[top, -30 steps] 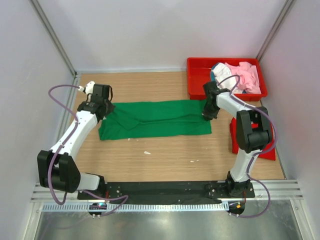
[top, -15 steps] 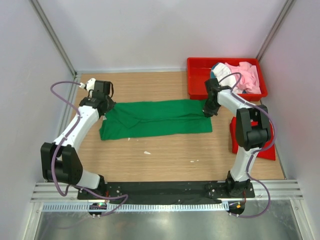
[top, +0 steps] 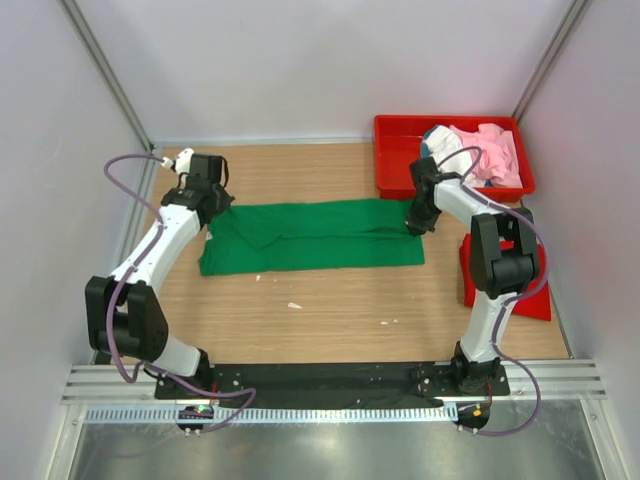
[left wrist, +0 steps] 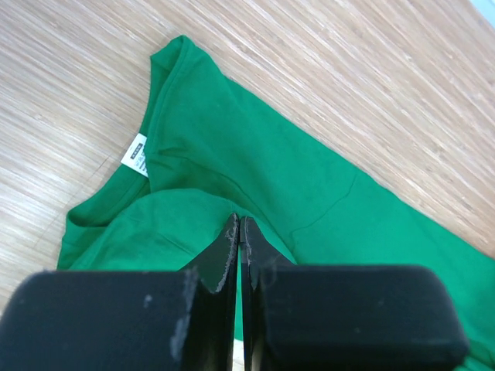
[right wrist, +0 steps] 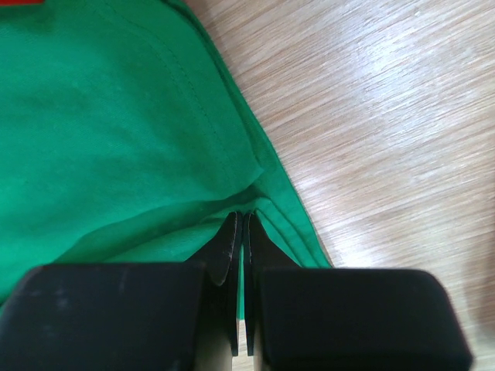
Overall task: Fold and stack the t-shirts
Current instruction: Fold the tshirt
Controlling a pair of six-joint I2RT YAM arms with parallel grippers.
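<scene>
Wood counter: green t-shirt lies mid-counter as a long band; left end effector and right end effector, both shut, the left well above its far left corner and the right low at the middle of its right edge, have shifted slightly away from the bases, so the lengthwise fold looks nearly set.

Two robot arms, the left arm and the right arm, stand at one wooden counter. They carry one gripper apiece: the left gripper and the right gripper. One green t-shirt lies across the middle. One red tray at the far right holds what appear to be three bundled shirts: a pink t-shirt, a white t-shirt and a teal t-shirt. One red t-shirt lies near right. Two white scraps dot the counter.
</scene>
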